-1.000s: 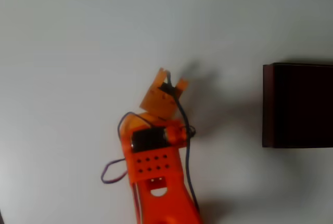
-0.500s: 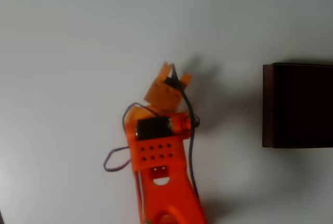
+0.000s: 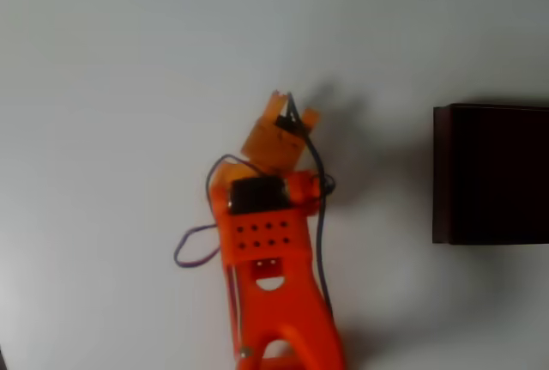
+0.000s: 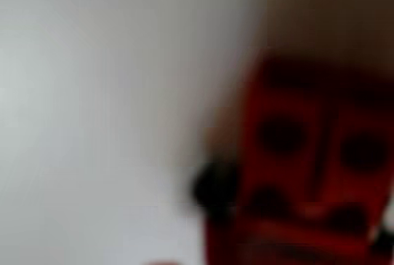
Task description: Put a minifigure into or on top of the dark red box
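Over the last second the orange arm has been sliding up and a little rightward in the overhead view, and its jaws (image 3: 292, 112) are now sitting slightly nearer the dark red box (image 3: 491, 174) than before, though they are still well apart from it. Those two orange tips are pointing toward the top of the picture with only a narrow gap between them, and something small and dark is sitting in that gap; whether they are gripping it or merely standing nearly closed cannot be told from above. A dark cable (image 3: 316, 207) is trailing down along the arm's right side, and a thinner wire is looping out to the left. The box is resting at the right edge of the pale surface (image 3: 129, 87), its walls red-brown and its inside nearly black. In the wrist view a heavily blurred bright red shape (image 4: 314, 166) with dark blotches is taking up the lower right against the pale background; it may be the minifigure close to the lens, but the blur is making that uncertain.
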Action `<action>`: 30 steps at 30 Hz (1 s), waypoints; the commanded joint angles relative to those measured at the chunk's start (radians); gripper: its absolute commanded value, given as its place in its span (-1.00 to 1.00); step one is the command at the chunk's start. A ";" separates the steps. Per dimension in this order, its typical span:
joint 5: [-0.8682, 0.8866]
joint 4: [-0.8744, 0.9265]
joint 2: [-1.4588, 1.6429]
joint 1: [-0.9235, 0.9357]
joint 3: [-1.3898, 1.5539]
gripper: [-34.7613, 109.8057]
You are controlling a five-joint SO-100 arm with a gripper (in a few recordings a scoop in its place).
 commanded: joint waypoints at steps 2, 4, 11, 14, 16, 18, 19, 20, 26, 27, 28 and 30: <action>-0.005 0.054 -0.029 -0.028 -0.101 -0.20; -0.009 0.057 -0.044 -0.028 -0.118 -0.20; -0.037 0.051 -0.063 0.000 -0.123 -0.20; -0.054 0.048 -0.072 0.015 -0.132 -0.20; -0.061 0.049 -0.081 0.020 -0.143 -0.21; -0.066 0.049 -0.089 0.025 -0.150 -0.21; -0.067 0.049 -0.094 0.025 -0.153 -0.21; -0.071 0.049 -0.100 0.025 -0.158 -0.21; -0.081 0.057 -0.129 0.026 -0.190 -0.21; -0.081 0.057 -0.129 0.028 -0.190 -0.21; -0.083 0.058 -0.129 0.029 -0.190 -0.21; -0.086 0.060 -0.130 0.032 -0.190 -0.21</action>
